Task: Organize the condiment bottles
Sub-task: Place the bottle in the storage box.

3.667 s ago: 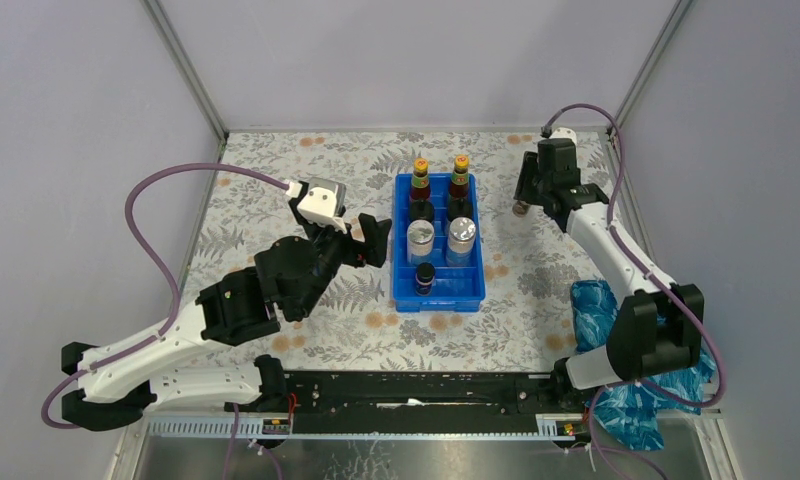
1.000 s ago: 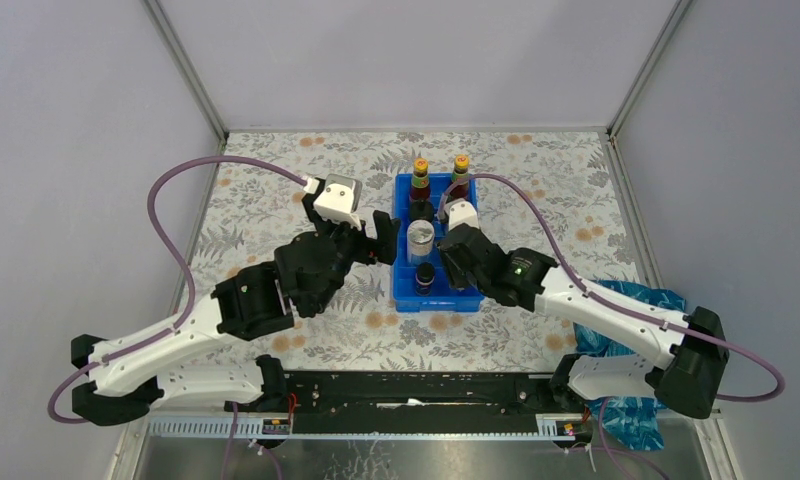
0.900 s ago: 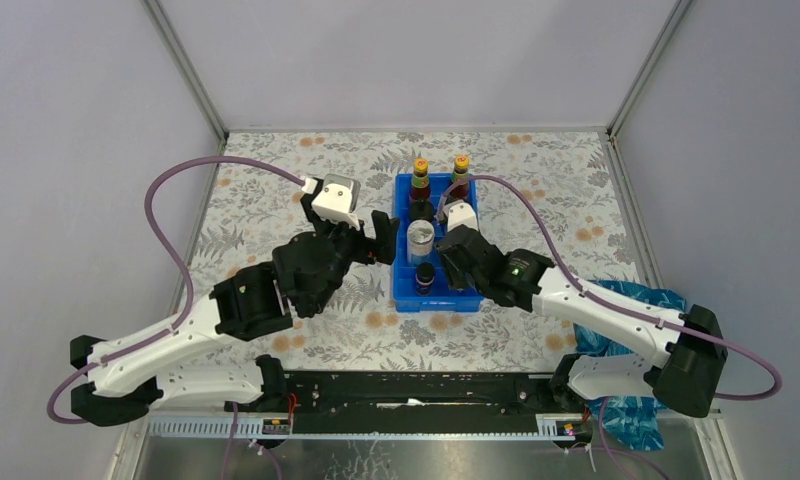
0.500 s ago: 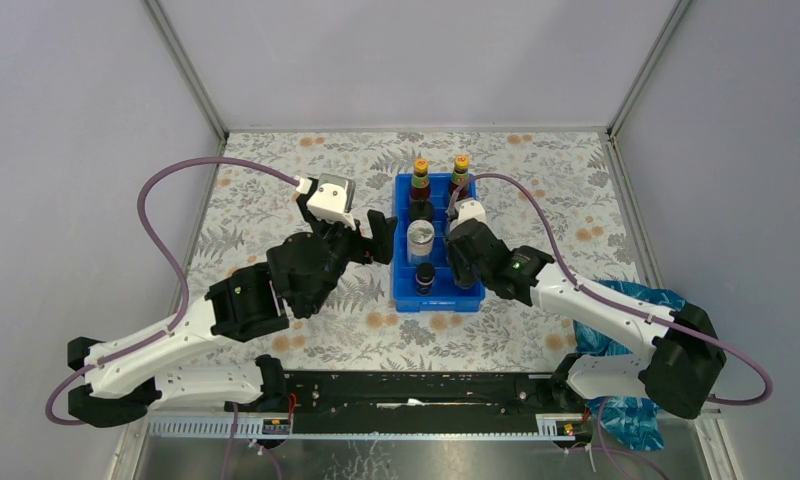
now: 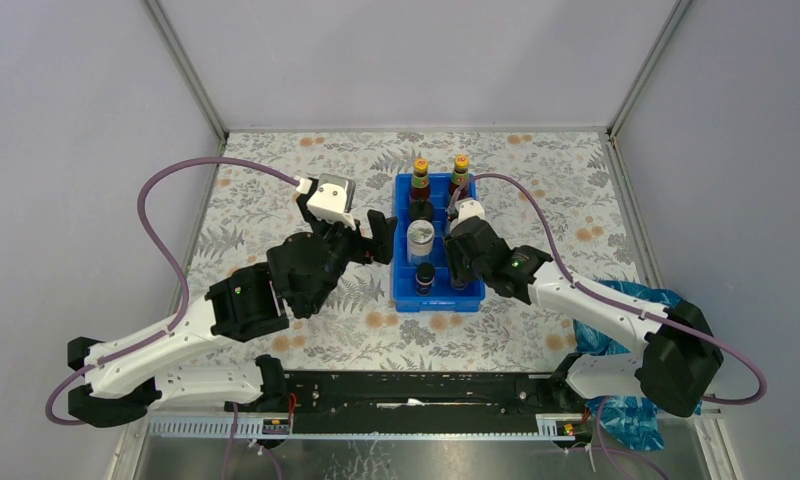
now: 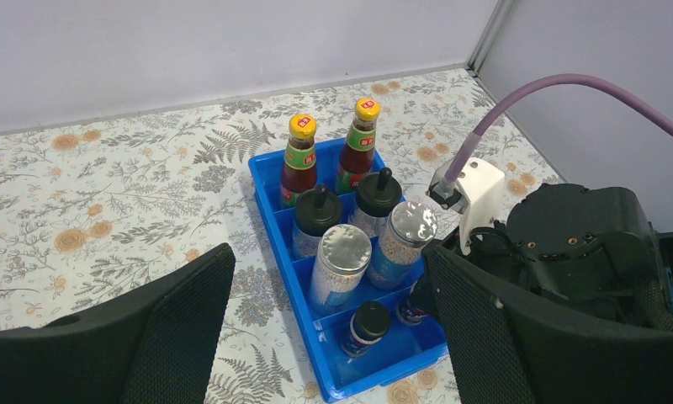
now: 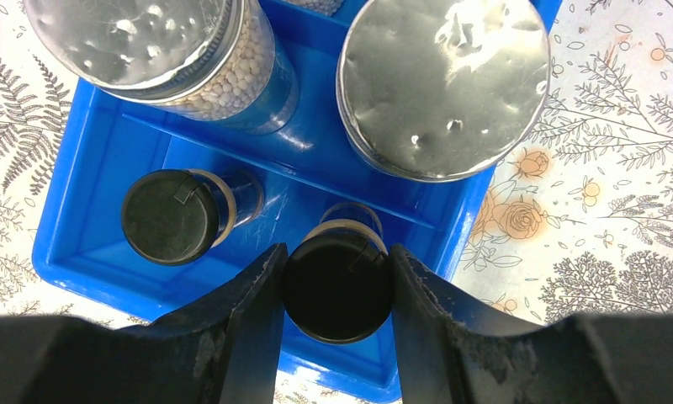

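In the right wrist view my right gripper (image 7: 337,286) is shut on the black cap of a short dark jar (image 7: 337,316), inside the near right compartment of the blue tray (image 7: 89,168). Its twin (image 7: 169,216) stands in the near left compartment. Behind them are two silver-lidded jars (image 6: 343,261) (image 6: 405,240), two black domed caps (image 6: 318,210) (image 6: 378,192) and two red bottles (image 6: 300,160) (image 6: 358,143). My left gripper (image 5: 374,238) hangs open just left of the tray (image 5: 436,305), holding nothing. The right wrist (image 5: 471,245) hides the tray's right side from above.
A crumpled blue plastic bag (image 5: 596,310) lies at the right near the right arm's base. A black rail (image 5: 416,385) runs along the near edge. Grey walls close in the floral tabletop (image 5: 276,180) on three sides.
The right gripper, earlier at the table's far right, now holds a short jar in the tray's near right compartment. In the last second it edged back slightly. The left arm barely moved.
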